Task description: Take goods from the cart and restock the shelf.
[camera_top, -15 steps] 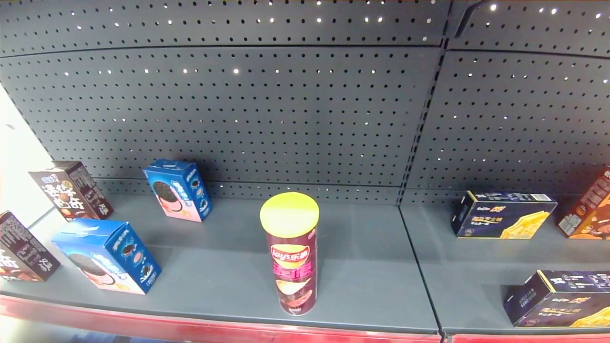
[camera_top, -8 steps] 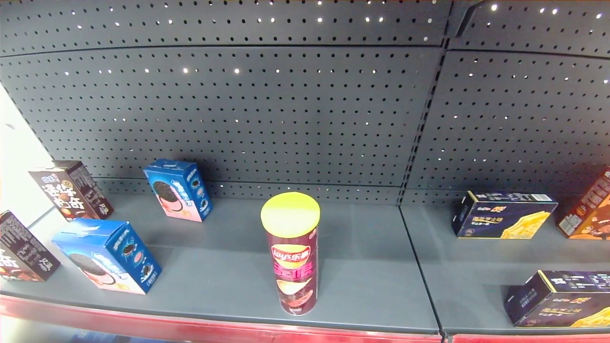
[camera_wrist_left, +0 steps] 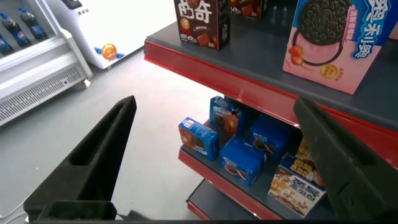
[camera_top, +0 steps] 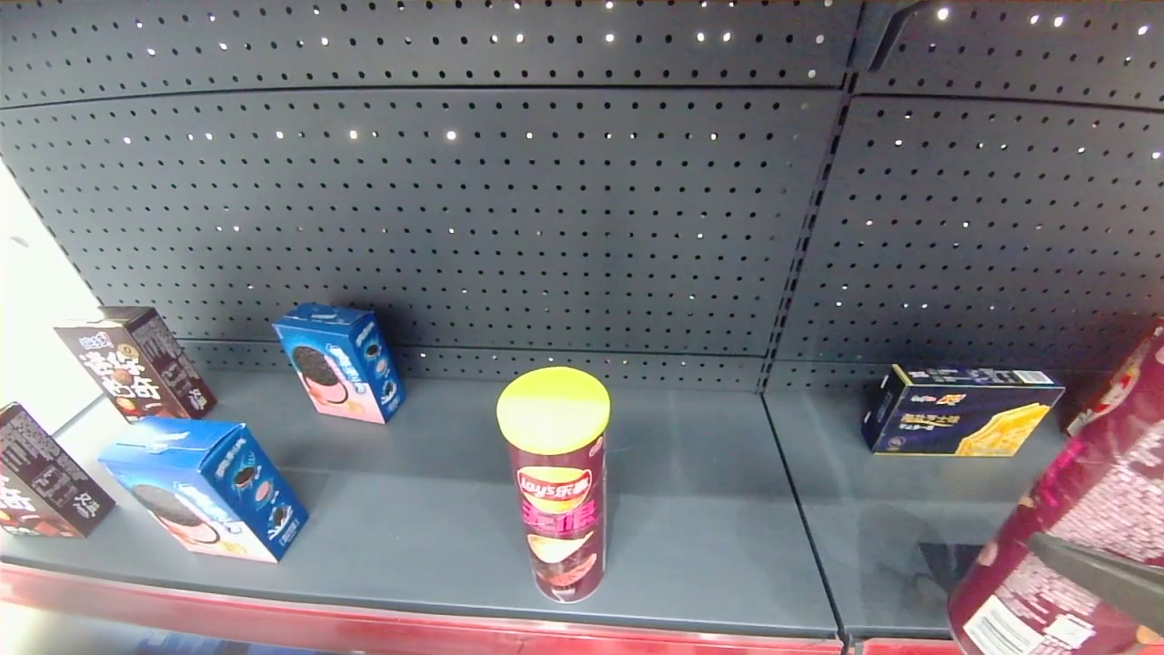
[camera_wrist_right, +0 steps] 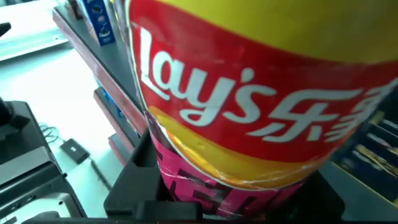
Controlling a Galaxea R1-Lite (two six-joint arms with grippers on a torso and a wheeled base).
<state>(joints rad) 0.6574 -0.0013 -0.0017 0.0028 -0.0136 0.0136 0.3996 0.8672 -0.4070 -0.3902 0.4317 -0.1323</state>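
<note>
The right gripper is clamping a held can of chips, its dark fingers pressing on opposite sides of the can's body. In the head view this can is showing at the lower right, in front of the right-hand bay of the shelf. It is tilting, with its upper end leaning up and to the right, and one finger is crossing its lower part. Whether the can is touching the shelf cannot be told. From the right wrist the can's red and yellow label is sitting just in front of the camera.

The left gripper is hanging low beside the shelf's front, fingers wide apart with nothing between them. It is pointing towards the red shelf edge and a lower shelf of blue boxes.

A standing can with a yellow lid is resting upright near the front of the middle bay, well apart from the held can. To its left two blue cookie boxes are standing, one near the front and one by the pegboard. Two dark boxes are standing farther left. A navy box is lying in the right bay, behind the held can.
</note>
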